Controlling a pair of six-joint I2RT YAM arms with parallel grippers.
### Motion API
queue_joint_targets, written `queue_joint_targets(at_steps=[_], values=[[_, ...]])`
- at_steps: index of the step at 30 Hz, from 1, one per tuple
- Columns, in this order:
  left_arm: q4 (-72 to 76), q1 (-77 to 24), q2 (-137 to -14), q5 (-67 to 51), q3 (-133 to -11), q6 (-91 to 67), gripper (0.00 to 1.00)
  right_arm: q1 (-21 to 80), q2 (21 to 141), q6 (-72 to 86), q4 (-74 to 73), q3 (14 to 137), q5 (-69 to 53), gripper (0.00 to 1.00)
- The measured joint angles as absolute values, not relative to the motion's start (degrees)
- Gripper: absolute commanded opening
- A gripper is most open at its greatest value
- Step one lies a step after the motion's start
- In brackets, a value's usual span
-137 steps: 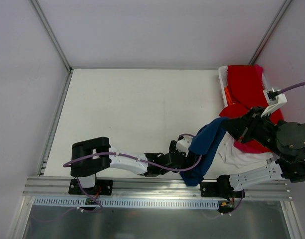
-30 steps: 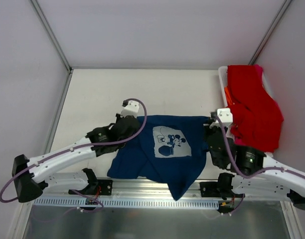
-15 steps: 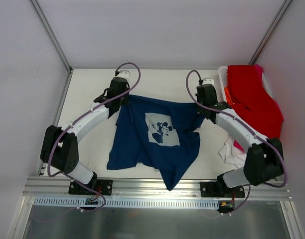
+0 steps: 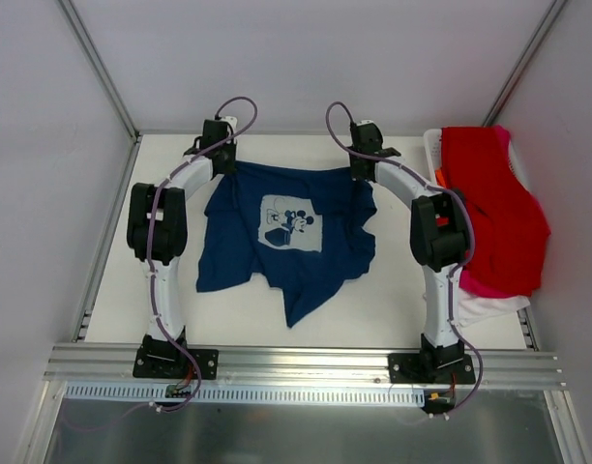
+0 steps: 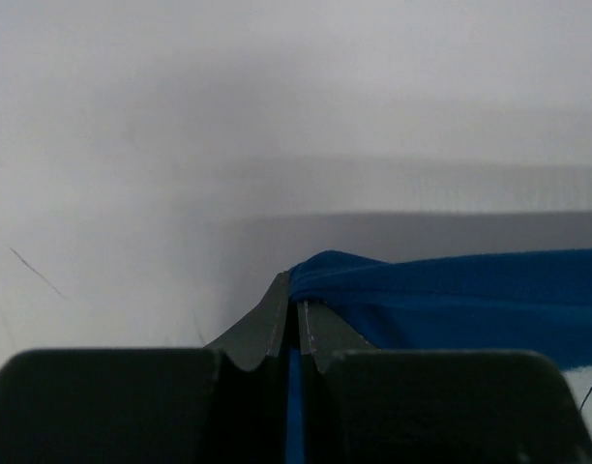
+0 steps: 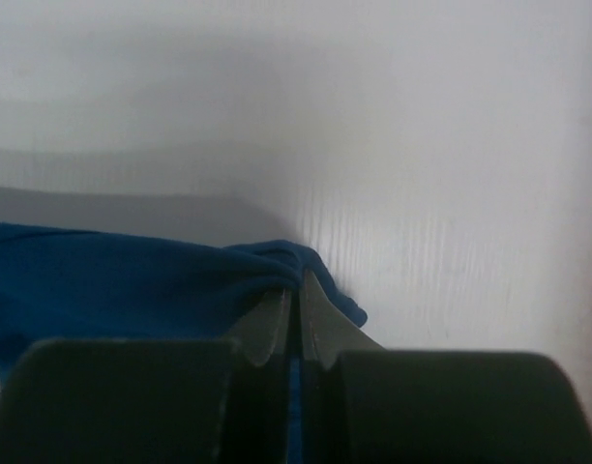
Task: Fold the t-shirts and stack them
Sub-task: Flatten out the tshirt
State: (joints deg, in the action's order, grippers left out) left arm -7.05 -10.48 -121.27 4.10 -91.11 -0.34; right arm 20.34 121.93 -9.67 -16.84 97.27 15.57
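A navy blue t-shirt [image 4: 286,237] with a white cartoon-mouse print lies spread at the far middle of the table, its lower part creased and trailing toward the arms. My left gripper [image 4: 222,160] is shut on its far left corner, the blue cloth [image 5: 441,290] pinched between the fingers. On the far right corner my right gripper [image 4: 359,166] is shut, with cloth [image 6: 132,275] bunched at its tips. Both arms reach far out toward the back wall. A red t-shirt [image 4: 489,208] drapes over the basket at the right, with pink [image 4: 485,287] and white [image 4: 480,307] cloth under it.
A white plastic basket [image 4: 431,150] stands at the table's right edge under the red cloth. The enclosure's back wall rises just beyond both grippers. Metal frame rails run along the left side and the near edge.
Both arms have stretched out toward the back wall, dragging the navy t-shirt away from the near edge. It now lies flatter and further back.
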Motion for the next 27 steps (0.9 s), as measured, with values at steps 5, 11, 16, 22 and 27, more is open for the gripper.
queue_joint_targets(at_steps=[5, 11, 16, 22, 27], values=[[-8.36, -7.03, -127.04, 3.42, -104.51, 1.32, 0.18, 20.14, 130.54, -11.53, -17.39, 111.15, 16.05, 0.26], [-9.30, -3.49, -132.94, 3.16, -115.13, -0.95, 0.99, 20.05, 137.75, -14.63, -17.63, 126.41, 21.43, 0.99], [-11.11, -1.89, -131.02, 9.19, -111.87, -3.97, 0.99, 20.62, 134.37, -15.33, -16.36, 122.21, 28.03, 1.00], [-12.88, -3.01, -114.76, 11.75, -97.32, -5.96, 0.99, 24.84, 114.24, -9.72, -16.34, 98.41, 29.47, 0.99], [-10.94, -5.67, -103.07, 15.62, -87.94, -7.99, 0.95, 32.80, 96.05, -0.49, -15.92, 82.48, 29.30, 0.99]])
